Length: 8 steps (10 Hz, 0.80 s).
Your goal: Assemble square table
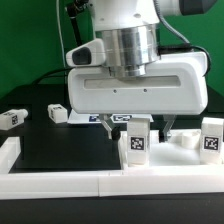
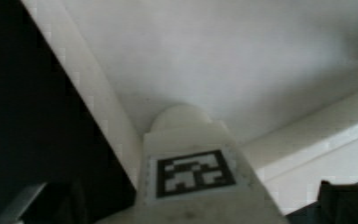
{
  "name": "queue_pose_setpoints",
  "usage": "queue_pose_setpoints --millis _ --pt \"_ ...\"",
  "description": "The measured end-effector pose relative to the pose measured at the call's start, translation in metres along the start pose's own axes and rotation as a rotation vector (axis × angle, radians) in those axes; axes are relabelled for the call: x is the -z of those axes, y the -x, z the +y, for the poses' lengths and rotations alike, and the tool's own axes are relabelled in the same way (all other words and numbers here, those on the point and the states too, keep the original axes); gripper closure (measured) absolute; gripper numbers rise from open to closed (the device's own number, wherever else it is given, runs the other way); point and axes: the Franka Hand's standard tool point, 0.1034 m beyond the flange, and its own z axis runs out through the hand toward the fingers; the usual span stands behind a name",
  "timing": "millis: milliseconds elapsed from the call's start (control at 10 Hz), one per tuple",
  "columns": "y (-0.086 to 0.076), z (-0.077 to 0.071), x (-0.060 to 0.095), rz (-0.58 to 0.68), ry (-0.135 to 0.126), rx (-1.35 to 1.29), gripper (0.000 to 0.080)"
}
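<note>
A white leg (image 1: pixel 135 146) with a black-and-white tag stands upright between my fingers. My gripper (image 1: pixel 137 127) hangs right over it with its jaws open, and a gap shows on each side of the leg. In the wrist view the tagged leg (image 2: pixel 194 168) rises between the two dark fingertips (image 2: pixel 346 202), over the white square tabletop (image 2: pixel 247 70) and its raised rim. My gripper (image 2: pixel 185 212) does not touch the leg there. In the exterior view, part of the tabletop (image 1: pixel 184 141) shows to the right of the leg. Another tagged leg (image 1: pixel 211 138) stands at the far right.
Two more loose legs lie at the back left, one (image 1: pixel 57 113) near the gripper body and one (image 1: pixel 12 118) at the edge. White border rails run along the front (image 1: pixel 100 181) and the left (image 1: pixel 9 152) of the black mat.
</note>
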Motion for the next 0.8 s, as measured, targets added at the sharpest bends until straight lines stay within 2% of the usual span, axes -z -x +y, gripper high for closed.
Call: queue_pose_setpoints --millis 100,200,300,400,600,800 --pt "-0.0006 0.0013 0.0001 0.000 0.001 0.000 0.0264" --pt "-0.0005 0.0011 0.0001 0.000 0.001 -0.044 0.0418" --pt "-0.0005 0.0011 0.0000 0.000 0.001 -0.108 0.0418" --pt "-0.0005 0.0010 0.0000 0.000 0.001 -0.195 0.0515" --pt "-0.0004 0.0010 0.0000 0.000 0.001 -0.308 0.0515" --pt "-0.0003 -0.0001 -0.0014 -0.005 -0.006 -0.601 0.0515"
